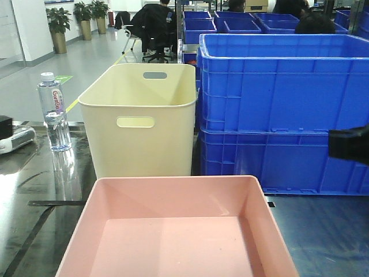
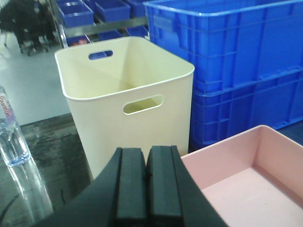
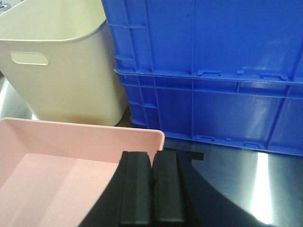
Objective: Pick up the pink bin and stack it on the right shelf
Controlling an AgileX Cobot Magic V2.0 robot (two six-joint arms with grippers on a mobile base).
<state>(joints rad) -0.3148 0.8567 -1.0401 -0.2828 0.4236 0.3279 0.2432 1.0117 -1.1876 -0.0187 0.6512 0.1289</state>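
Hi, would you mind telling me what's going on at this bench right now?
A two-arm robot is set up to move the pink bin, which sits empty on the glossy dark surface, in front of a cream bin and stacked blue crates. Neither gripper holds it: the left gripper and right gripper are both shut, raised well out to either side of it.

My left gripper (image 2: pixel 147 184) and right gripper (image 3: pixel 152 187) are matte black. I see a pale-pink bin (image 1: pixel 173 231), a cream bin (image 1: pixel 141 121), bright blue ribbed crates (image 1: pixel 282 109), and a dark glossy shelf (image 1: pixel 328 231).
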